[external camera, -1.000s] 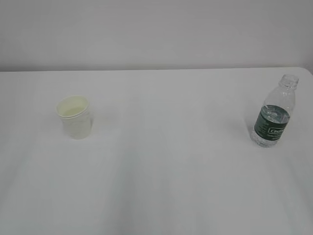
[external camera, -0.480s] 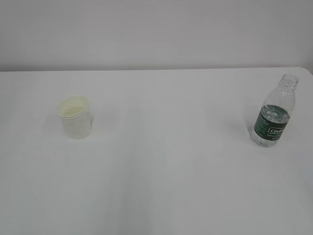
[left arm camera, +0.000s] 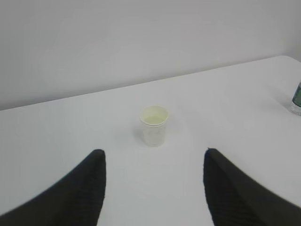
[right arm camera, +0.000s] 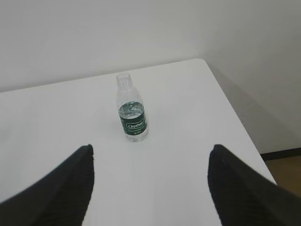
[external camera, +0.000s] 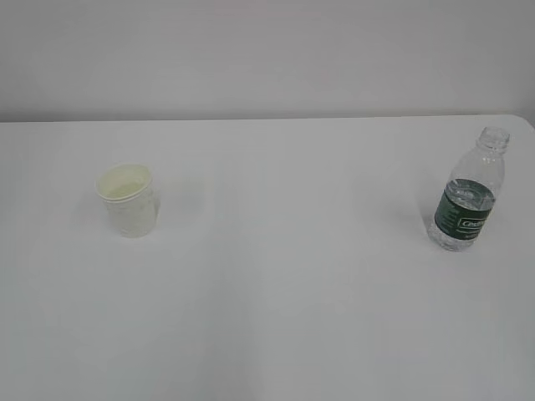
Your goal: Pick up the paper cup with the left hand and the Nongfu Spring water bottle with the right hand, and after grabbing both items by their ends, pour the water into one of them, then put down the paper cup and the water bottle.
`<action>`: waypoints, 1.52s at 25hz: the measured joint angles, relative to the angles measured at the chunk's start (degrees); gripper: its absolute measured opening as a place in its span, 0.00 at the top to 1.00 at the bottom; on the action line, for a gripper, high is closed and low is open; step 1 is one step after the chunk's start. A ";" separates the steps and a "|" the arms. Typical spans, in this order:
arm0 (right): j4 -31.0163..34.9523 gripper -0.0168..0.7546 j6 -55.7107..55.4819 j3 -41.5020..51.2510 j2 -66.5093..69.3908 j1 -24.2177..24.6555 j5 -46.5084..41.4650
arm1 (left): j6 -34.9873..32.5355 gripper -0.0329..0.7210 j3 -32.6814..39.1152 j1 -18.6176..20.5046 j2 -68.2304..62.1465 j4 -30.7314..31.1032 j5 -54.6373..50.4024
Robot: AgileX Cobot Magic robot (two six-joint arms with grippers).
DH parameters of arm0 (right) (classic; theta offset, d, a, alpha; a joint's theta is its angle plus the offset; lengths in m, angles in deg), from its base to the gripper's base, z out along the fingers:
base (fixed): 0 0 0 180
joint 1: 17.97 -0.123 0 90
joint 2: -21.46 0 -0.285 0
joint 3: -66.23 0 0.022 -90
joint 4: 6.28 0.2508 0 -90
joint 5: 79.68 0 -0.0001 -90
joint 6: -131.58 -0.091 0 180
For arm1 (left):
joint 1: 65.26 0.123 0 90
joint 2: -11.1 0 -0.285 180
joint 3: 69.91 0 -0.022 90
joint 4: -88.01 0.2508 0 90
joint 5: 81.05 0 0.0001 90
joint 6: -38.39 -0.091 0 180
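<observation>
While both arms sit back from the white table (external camera: 276,317) and out of my exterior view, I read the scene from the left across. On the left side stands the small white tapered paper cup (external camera: 128,200), upright, its rolled rim up and its cream-yellowish inside showing; whether anything is in it I cannot tell. My left wrist view has the left hand (left arm camera: 153,162) aimed at that cup (left arm camera: 154,125), its two black fingers (left arm camera: 84,188) spread wide with nothing between them, and the cup well ahead of the tips, roughly centred in the gap. The middle of the table is bare white surface. Far to the right stands the small clear ribbed plastic Nongfu Spring water bottle (external camera: 468,196), upright, capless, its dark green label with white lettering facing me, and the water (external camera: 456,238) in its lower part. In my right wrist view the right hand (right arm camera: 150,162) is likewise spread and holding nothing, the bottle (right arm camera: 132,113) well ahead, near the table's right edge.
</observation>
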 joint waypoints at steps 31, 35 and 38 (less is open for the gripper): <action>0.50 0.24 3.30 0.00 -1.12 0.00 -4.17 | 0.00 0.36 10.36 0.00 3.73 -8.34 -4.79; -0.50 0.24 3.30 0.12 -1.12 0.00 -4.20 | 0.00 0.36 12.52 0.00 3.73 -9.05 -2.83; -1.42 0.24 3.34 1.59 -1.12 0.00 -4.29 | 0.00 0.36 13.71 0.00 3.73 -9.09 -2.26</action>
